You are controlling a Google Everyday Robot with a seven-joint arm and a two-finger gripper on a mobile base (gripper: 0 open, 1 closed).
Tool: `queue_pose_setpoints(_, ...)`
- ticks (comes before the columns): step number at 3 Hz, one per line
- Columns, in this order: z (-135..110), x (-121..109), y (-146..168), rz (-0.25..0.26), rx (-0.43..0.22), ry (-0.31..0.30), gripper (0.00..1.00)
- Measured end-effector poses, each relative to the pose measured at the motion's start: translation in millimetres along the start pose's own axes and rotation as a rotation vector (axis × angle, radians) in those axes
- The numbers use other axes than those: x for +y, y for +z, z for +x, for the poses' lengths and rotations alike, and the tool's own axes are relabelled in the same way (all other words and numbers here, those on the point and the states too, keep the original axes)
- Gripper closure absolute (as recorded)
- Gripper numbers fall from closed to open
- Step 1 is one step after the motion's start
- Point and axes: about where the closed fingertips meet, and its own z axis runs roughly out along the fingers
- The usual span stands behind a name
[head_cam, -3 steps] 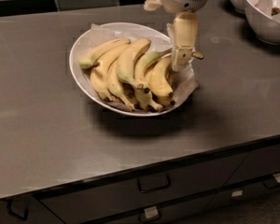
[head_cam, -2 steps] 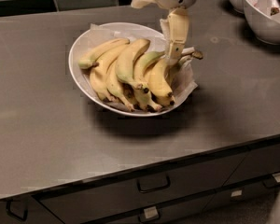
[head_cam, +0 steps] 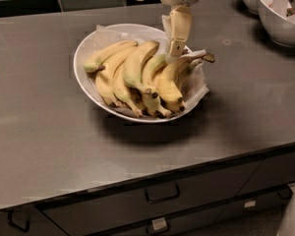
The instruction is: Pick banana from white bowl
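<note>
The gripper [head_cam: 176, 52] hangs upright over the banana [head_cam: 167, 85] in the white bowl [head_cam: 79, 58]; it is open and holds nothing.

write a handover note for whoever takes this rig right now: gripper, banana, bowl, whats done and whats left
Gripper: low over the back right of the white bowl, at the stem end of the banana. It is open and holds nothing.
Banana: rightmost in the bowl, lying on the paper lining against the slimmer bananas, dark tip toward the front.
Bowl: on the counter.
Done: gripper is at the banana.
Left: close on the banana, then lift the banana clear of the bowl; it is not out yet.
</note>
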Motion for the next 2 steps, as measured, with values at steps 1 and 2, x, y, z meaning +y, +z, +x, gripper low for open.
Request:
queue_pose_setpoints(1,-1.4,0.7,2.5,0.016,-0.026,0.000,0.00)
queue_pose_setpoints(2,-3.8,9.3,3.1,0.025,-0.052,0.018,0.13)
